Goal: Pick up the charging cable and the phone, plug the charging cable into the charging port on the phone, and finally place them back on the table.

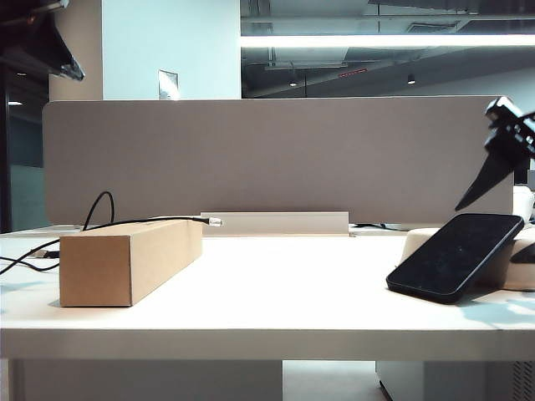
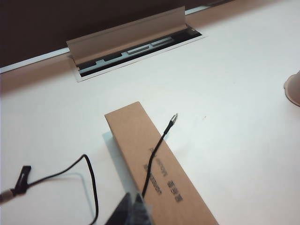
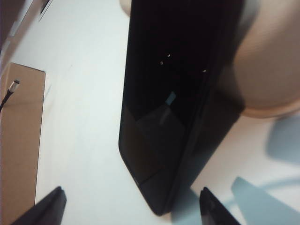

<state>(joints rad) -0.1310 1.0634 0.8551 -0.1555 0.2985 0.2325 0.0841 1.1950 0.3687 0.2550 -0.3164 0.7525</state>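
Nothing is grasped yet: the charging cable (image 1: 159, 220) lies over the cardboard box (image 1: 129, 259) near the table's (image 1: 276, 292) left edge, the phone (image 1: 456, 255) leans on the cream tray (image 1: 518, 267) at the right edge, the right gripper (image 3: 131, 206) hovers over it with jaws wide apart, and the left gripper (image 2: 132, 211) hangs above the box, jaws together

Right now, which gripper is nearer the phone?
Right. The right gripper is open above the phone, its fingers either side of the phone's lower end. The left gripper is shut over the box across the table, by the cable.

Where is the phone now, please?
The phone is on the right of the exterior view, leaning tilted against the cream tray with its lower end on the table, below the open right gripper.
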